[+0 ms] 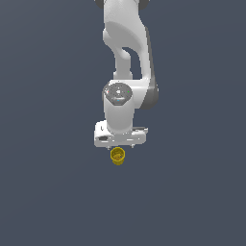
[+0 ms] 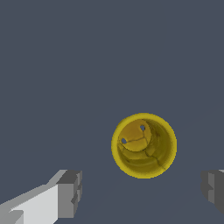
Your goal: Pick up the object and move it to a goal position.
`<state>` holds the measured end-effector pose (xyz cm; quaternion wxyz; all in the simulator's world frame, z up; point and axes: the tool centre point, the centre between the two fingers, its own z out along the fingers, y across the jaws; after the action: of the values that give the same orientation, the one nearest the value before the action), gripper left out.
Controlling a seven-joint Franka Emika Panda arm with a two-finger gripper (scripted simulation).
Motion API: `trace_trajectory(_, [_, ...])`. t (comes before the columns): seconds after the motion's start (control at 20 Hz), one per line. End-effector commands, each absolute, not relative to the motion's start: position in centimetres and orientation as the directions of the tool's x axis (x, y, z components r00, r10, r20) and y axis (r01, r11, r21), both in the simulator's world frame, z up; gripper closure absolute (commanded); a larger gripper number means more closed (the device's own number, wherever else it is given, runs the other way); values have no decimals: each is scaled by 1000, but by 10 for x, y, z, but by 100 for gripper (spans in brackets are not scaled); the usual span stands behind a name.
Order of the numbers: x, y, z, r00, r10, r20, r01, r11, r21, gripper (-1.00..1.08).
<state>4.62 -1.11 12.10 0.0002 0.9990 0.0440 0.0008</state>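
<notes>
A: Yellow cup (image 1: pixel 117 156) stood upright on the plain dark worktop (image 1: pixel 48 192), roughly at the middle of what the exterior view took in. No edge or corner of the worktop came into either view, so I could not tie the cup to one.

B: And the gripper (image 1: pixel 120 145)?

A: Just behind the cup — the white hand of the arm (image 1: pixel 126 62) pointed down, its underside just over the rim in the exterior view. Whether it touched the rim, I could not tell from that angle.

B: The wrist view settled the jaws?

A: It did. The gripper (image 2: pixel 142 192) was spread wide, one grey fingertip (image 2: pixel 70 193) at one side of the frame and the other at the opposite side, well apart. The cup (image 2: pixel 144 145) showed between them but set off from the line joining them, not yet in the gap. Neither fingertip touched it.

B: Condition of the cup?

A: Round rim, glossy yellow walls narrowing toward the bottom, seen straight down its mouth. The inside floor showed a lighter yellow patch with two small pale spots on it — what they were, I could not say. The cup was clearly narrower than the spread of the jaws.

B: Anything else on the surface?

A: Only the cup and the arm's faint shading on the grey-blue worktop.
</notes>
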Motion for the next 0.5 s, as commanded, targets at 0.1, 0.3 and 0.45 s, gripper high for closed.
trace_trajectory(0.1, [54,-20,105,994,113,1,113,-994,0,-92])
trace_trajectory(0.3, [57,-24,97,992,123,0,123,-992,0,-92])
trace_trajectory(0.45, [57,-24,97,993,122,-1,122,-993,0,-92])
